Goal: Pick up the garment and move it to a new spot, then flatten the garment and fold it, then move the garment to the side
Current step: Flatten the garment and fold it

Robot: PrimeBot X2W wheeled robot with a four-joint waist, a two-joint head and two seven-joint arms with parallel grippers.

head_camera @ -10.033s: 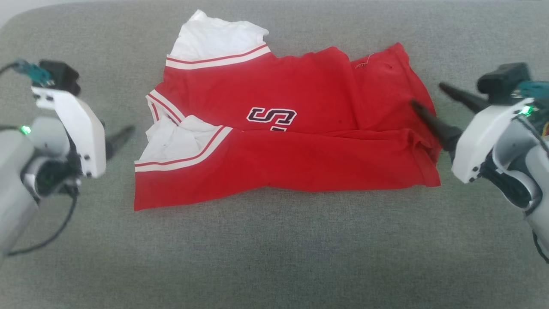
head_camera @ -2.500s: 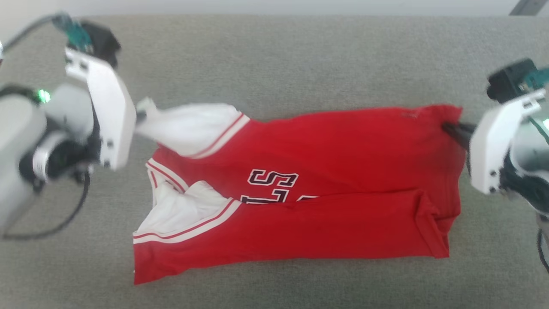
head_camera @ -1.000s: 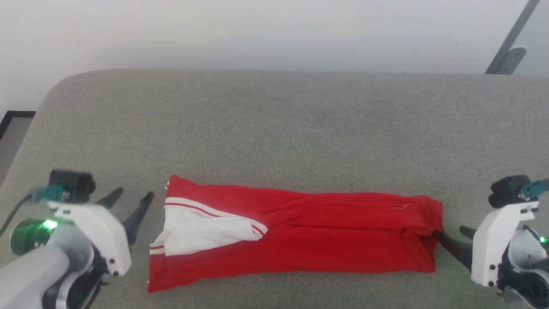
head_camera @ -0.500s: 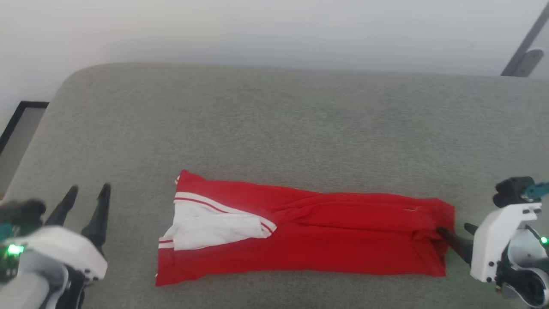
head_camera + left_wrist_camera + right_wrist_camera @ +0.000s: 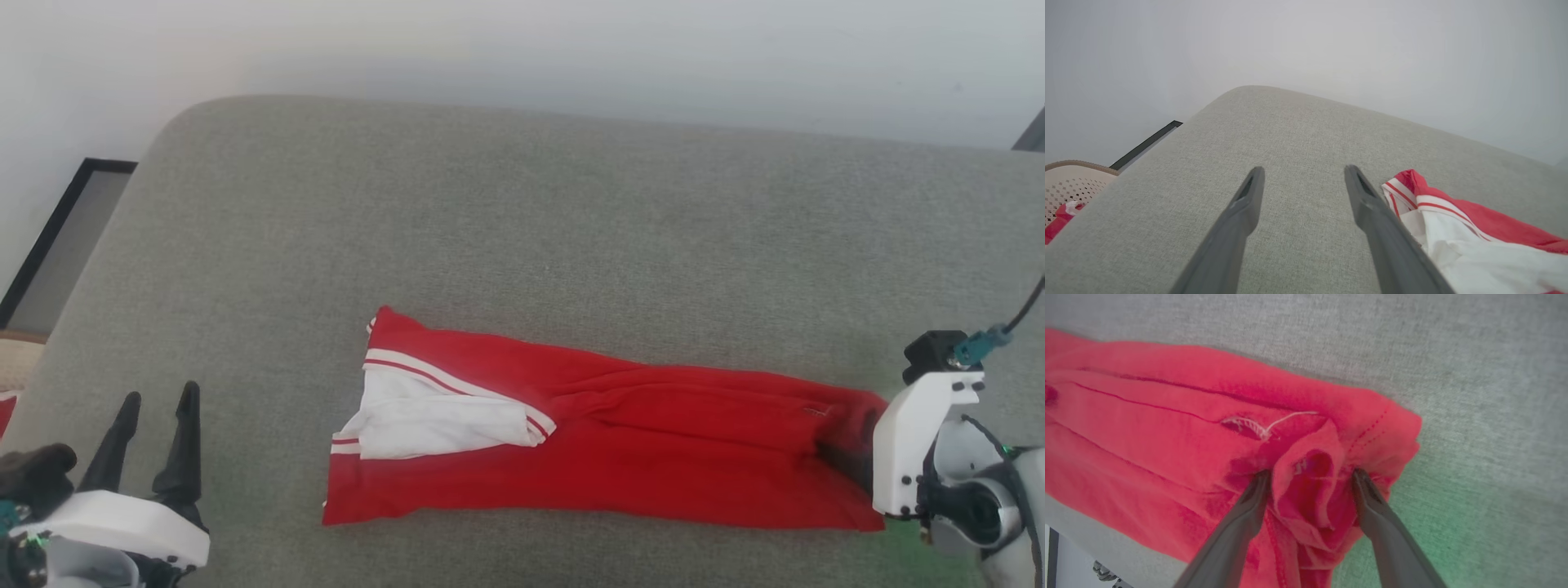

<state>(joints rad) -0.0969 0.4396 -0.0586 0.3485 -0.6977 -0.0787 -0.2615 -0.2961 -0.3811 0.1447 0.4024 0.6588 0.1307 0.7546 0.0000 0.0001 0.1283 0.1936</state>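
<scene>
Grey fabric cushion [image 5: 522, 245] (rounded corner) against plain pale wall [image 5: 522, 49]; dark-framed panel [image 5: 61, 237] left.

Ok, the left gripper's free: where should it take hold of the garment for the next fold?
Probably the left end of the garment, at the red near corner below the white sleeve. Bring the open left gripper in from the left, low along the cushion: the strip lies flat, and the sleeve alone is a loose flap.

The surface [image 5: 522, 204], padded in grey fabric with a rounded far-left corner, carries the garment [image 5: 653, 457], folded into a long red band, white sleeve atop its left end.
</scene>
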